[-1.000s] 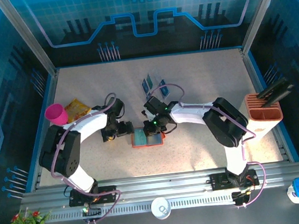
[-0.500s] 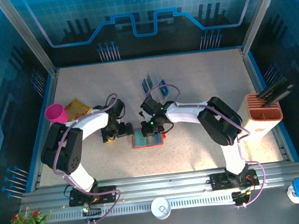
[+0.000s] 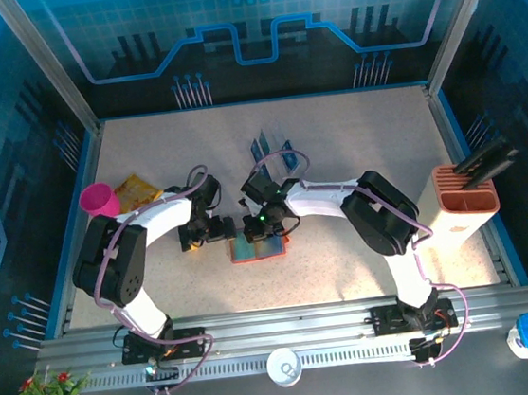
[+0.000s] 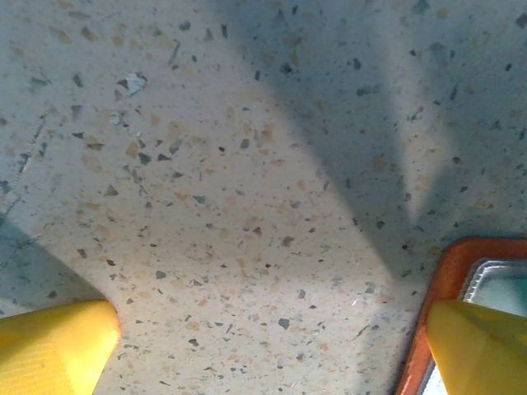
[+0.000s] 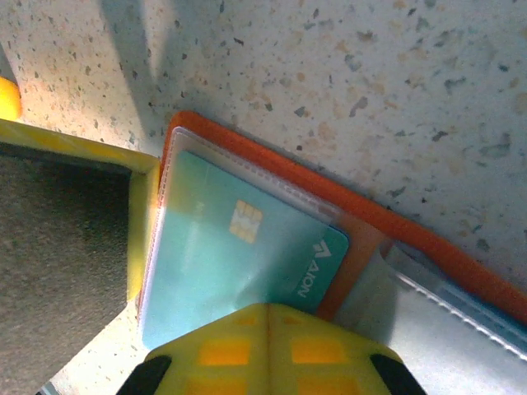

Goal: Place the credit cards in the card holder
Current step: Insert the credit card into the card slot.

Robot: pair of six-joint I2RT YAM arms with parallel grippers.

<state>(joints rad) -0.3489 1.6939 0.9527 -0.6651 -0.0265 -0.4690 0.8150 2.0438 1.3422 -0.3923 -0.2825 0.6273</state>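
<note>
Where the speckled beige stone-look tabletop (image 3: 363,148) spreads between glowing blue wall panels (image 3: 253,18), the small orange leather-like folding card holder (image 3: 251,252) lies open near the tabletop's middle. The left gripper (image 4: 272,346) stands wide, one yellow finger over the holder's edge. The right gripper (image 5: 268,350), closed, rests against a thin teal-green plastic credit card (image 5: 222,263) lying in the holder's clear pocket.

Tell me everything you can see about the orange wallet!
The orange wallet lies open and flat on the speckled table. It looks leathery, with an orange rim and clear plastic pockets. A teal card with a gold chip seems partly tucked into one pocket. The right gripper, shut, meets that card's edge.
</note>
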